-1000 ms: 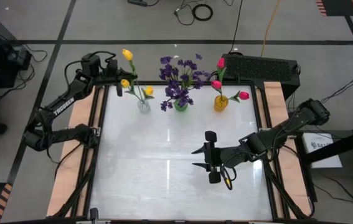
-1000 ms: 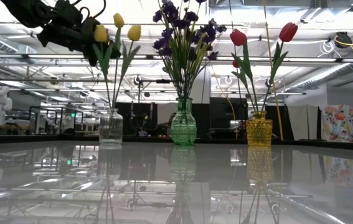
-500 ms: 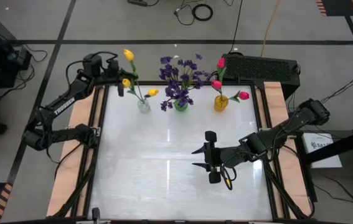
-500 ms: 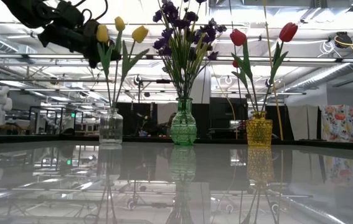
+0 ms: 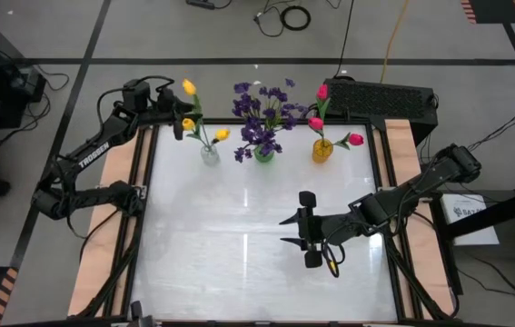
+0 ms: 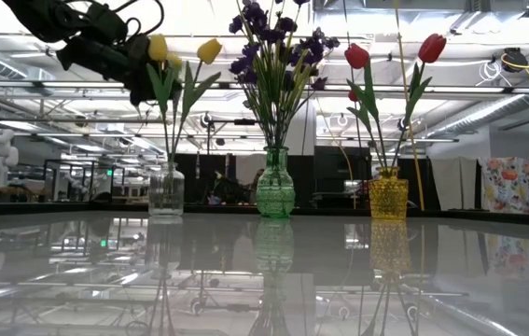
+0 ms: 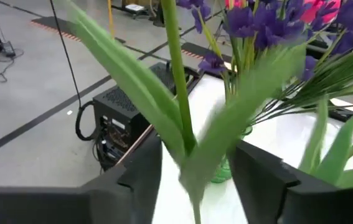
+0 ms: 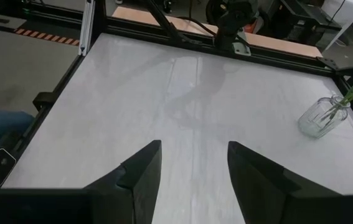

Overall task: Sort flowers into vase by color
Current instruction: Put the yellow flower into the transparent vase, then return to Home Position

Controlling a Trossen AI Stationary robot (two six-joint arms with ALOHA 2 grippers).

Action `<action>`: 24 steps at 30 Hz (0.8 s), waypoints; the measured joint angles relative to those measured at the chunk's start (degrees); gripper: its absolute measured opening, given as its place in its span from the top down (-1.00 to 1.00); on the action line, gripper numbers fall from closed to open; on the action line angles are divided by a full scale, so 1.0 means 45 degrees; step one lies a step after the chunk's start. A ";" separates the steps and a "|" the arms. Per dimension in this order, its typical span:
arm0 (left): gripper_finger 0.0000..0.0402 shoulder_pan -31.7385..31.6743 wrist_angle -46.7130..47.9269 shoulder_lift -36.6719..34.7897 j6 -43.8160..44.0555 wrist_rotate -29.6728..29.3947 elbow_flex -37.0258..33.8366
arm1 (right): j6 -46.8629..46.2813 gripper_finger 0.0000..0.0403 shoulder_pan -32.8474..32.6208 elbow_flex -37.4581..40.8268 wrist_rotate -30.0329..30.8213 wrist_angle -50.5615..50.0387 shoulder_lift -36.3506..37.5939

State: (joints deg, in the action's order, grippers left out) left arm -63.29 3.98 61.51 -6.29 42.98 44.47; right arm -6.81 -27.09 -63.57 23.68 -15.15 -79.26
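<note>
Three vases stand along the table's far edge. The clear vase (image 5: 209, 154) (image 6: 166, 191) holds yellow tulips (image 5: 189, 87) (image 6: 159, 47). The green vase (image 5: 263, 154) (image 6: 274, 184) holds purple blossoms (image 5: 264, 113). The amber vase (image 5: 321, 150) (image 6: 388, 196) holds pink-red tulips (image 5: 321, 92) (image 6: 432, 47). My left gripper (image 5: 180, 121) (image 6: 143, 86) (image 7: 195, 180) is open, high beside the yellow tulips, with one green stem (image 7: 177, 74) and its leaves standing between the fingers. My right gripper (image 5: 307, 229) (image 8: 192, 180) is open, over the bare table right of centre.
The white tabletop (image 5: 239, 245) spreads in front of the vases, framed by black rails. A dark box (image 5: 380, 95) sits beyond the far right corner. The three vases stand close together, their flowers and leaves spreading toward each other.
The tallest yellow tulip has sunk lower in the clear vase, its bud now about level with the others. Another yellow bud has swung a little toward the table's right. The right arm has kept still.
</note>
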 joint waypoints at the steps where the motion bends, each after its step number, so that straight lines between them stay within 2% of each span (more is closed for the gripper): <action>1: 0.03 0.0000 0.0080 0.0002 0.0007 0.0000 0.0000 | 0.0000 0.13 0.0000 0.0000 0.0000 -0.0001 0.0000; 11: -0.59 -0.0234 0.1414 -0.0557 -0.0007 -0.0375 0.0000 | 0.0005 0.13 0.0000 0.0000 -0.0005 -0.0030 0.0000; 15: -0.65 -0.0437 0.1658 -0.1702 0.0002 -0.0496 0.0004 | 0.0016 0.13 0.0000 0.0000 0.0000 -0.0049 0.0000; 19: -0.66 -0.0561 0.2262 -0.3083 0.0005 -0.1539 0.0005 | 0.0066 0.13 0.0000 0.0000 0.0000 -0.0052 0.0000; 24: -0.66 -0.0612 0.3421 -0.4373 0.0002 -0.2227 0.0391 | 0.0097 0.13 0.0000 0.0000 -0.0003 -0.0045 0.0000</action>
State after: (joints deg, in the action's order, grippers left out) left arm -66.04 19.38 41.83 -6.29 32.96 46.23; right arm -6.37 -27.09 -63.57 23.67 -15.35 -79.26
